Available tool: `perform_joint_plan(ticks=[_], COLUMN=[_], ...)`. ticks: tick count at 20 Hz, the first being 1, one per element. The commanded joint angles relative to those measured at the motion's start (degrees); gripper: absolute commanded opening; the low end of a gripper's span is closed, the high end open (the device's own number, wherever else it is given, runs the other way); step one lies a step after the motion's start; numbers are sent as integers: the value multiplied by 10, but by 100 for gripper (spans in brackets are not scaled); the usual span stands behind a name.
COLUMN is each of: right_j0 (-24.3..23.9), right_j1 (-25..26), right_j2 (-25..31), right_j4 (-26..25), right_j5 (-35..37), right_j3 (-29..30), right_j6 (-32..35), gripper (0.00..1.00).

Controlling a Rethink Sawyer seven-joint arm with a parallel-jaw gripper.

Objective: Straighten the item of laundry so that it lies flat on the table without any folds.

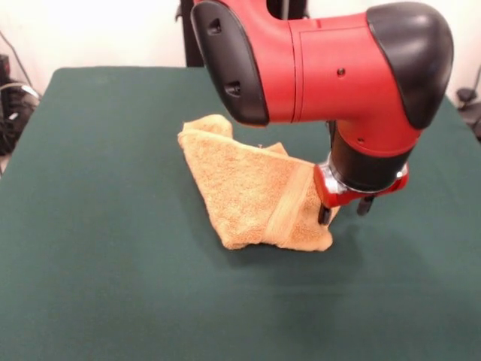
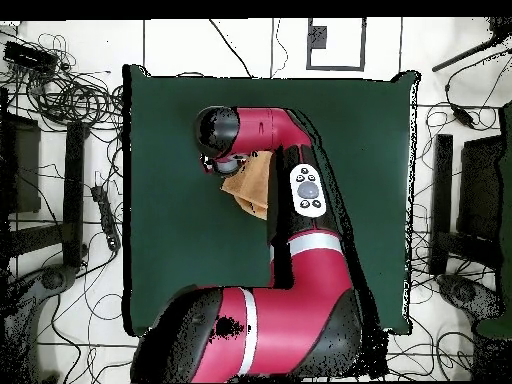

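The orange-tan towel (image 1: pixel 248 188) lies crumpled and folded over itself in the middle of the dark green table (image 1: pixel 113 286). A flat woven band runs down its right part. My gripper (image 1: pixel 343 210) hangs at the towel's right edge, low over the table. Its two fingers stand apart, open; one finger (image 1: pixel 324 214) touches the towel's right corner, the other is over bare cloth. In the overhead view the arm covers most of the towel (image 2: pixel 252 185), and the gripper (image 2: pixel 216 165) is under the wrist, barely visible.
The big red and black arm (image 1: pixel 323 68) reaches over the table's far half and hides the area behind the towel. Cables and stands lie on the floor around the table (image 2: pixel 70 110).
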Motion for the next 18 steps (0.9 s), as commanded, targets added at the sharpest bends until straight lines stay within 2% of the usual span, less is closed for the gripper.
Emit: perform_joint_plan(ticks=[1, 11, 18], right_j0=[-2, -8, -18], right_j1=[26, 35, 34], right_j2=[5, 6, 2], right_j4=[-28, -42, -73], right_j5=[24, -16, -27], right_j3=[9, 18, 16], right_j6=[-34, -38, -69], gripper=[100, 100, 100])
